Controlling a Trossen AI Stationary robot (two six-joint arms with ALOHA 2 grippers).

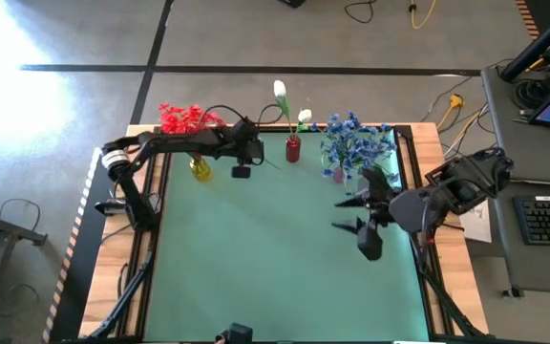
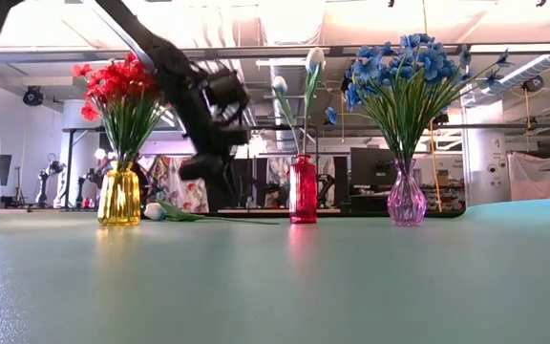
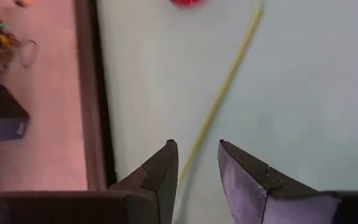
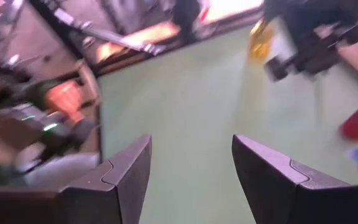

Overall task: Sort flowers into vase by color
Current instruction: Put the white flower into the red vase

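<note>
A yellow vase (image 2: 119, 196) holds the red flowers (image 2: 117, 84), a red vase (image 2: 302, 189) holds two white buds (image 1: 280, 91), and a pink vase (image 2: 406, 199) holds the blue sprays (image 2: 404, 67). One white flower (image 2: 156, 212) lies on the table beside the yellow vase, with its thin stem (image 3: 222, 93) running toward the red vase. My left gripper (image 3: 197, 168) is open above this stem, one finger on each side, touching nothing that shows. My right gripper (image 4: 191, 168) is open over the table's right part (image 1: 366, 218).
The three vases stand in a row along the table's far edge (image 1: 256, 129). The green mat (image 1: 275, 258) stretches from them to the near edge. The table's dark far rim (image 3: 92, 93) runs close beside the left gripper. A desk with a keyboard (image 1: 547, 220) stands to the right.
</note>
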